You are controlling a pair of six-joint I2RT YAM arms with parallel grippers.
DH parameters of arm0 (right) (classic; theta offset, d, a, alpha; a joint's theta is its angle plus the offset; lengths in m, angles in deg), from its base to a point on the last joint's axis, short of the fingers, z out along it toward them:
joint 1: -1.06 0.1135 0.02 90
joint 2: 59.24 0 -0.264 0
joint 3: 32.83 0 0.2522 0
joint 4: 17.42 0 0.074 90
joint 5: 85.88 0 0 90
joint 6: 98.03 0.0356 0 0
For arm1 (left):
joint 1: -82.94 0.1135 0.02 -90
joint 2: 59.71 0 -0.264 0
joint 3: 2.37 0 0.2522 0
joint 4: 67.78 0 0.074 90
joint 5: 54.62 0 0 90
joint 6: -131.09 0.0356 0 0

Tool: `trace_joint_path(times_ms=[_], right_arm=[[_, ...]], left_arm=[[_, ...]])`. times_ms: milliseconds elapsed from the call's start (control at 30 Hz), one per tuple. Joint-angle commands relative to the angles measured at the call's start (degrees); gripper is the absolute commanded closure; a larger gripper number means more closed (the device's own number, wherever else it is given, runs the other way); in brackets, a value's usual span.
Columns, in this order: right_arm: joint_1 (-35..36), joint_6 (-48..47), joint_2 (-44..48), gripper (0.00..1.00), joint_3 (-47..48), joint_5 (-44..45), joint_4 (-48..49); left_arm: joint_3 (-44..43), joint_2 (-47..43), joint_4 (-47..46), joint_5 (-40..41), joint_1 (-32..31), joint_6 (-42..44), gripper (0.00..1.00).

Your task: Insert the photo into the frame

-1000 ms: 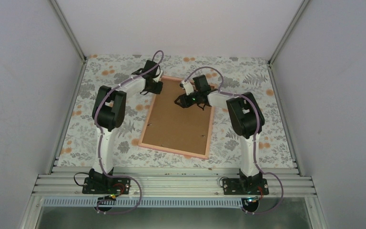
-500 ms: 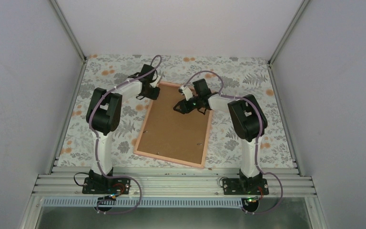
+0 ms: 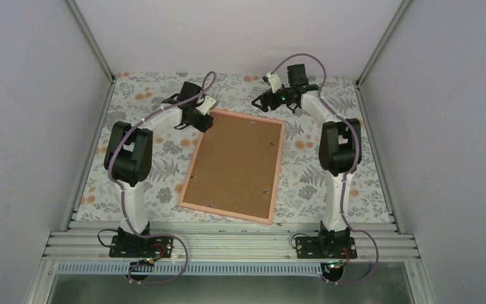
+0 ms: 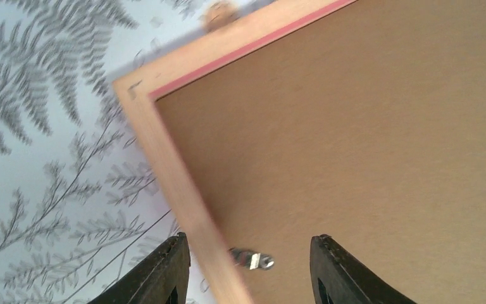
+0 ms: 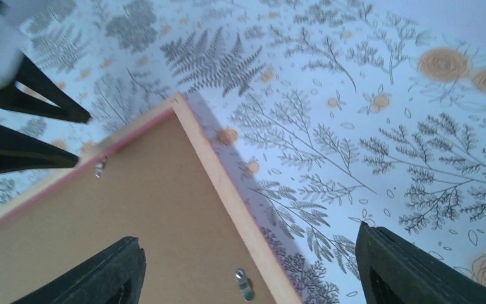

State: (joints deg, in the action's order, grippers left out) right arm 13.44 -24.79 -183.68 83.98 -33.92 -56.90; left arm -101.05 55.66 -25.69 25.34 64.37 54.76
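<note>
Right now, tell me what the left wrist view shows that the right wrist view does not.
Left wrist only: a small metal clip beside the frame's left rail, between the left arm's jaws, which stand open. Right wrist only: two metal tabs on the backing, big orange rose prints on the cloth, the left arm's jaws seen from outside, and the right arm's jaws, wide open and holding nothing. Both: the far-left corner of the thin pink rectangular frame, the brown cardboard backing board and the grey fern-patterned tablecloth.
</note>
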Motion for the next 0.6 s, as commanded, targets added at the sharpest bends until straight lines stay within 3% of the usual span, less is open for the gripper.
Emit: trace_joint_path(times_ms=[0, 167, 400, 567], right_arm=[[1.25, -5.8, -6.24, 0.18, 3.52, 2.0, -7.99], [1.25, -10.29, -8.77, 0.19, 3.49, 6.25, -8.66], [1.46, -14.79, -10.05, 0.3, 0.26, 10.55, -6.72], [1.85, -14.89, -10.29, 0.32, -1.41, 13.5, -3.86]], left_arm=[[1.98, -2.7, -2.38, -4.03, -3.18, 6.27, 0.51], [4.43, -2.7, -3.19, -4.99, -6.08, 7.54, 0.51], [4.62, -0.19, -3.89, -5.17, -7.91, 6.94, 0.52], [3.54, 1.76, -3.91, -4.16, -8.28, 6.69, 0.53]])
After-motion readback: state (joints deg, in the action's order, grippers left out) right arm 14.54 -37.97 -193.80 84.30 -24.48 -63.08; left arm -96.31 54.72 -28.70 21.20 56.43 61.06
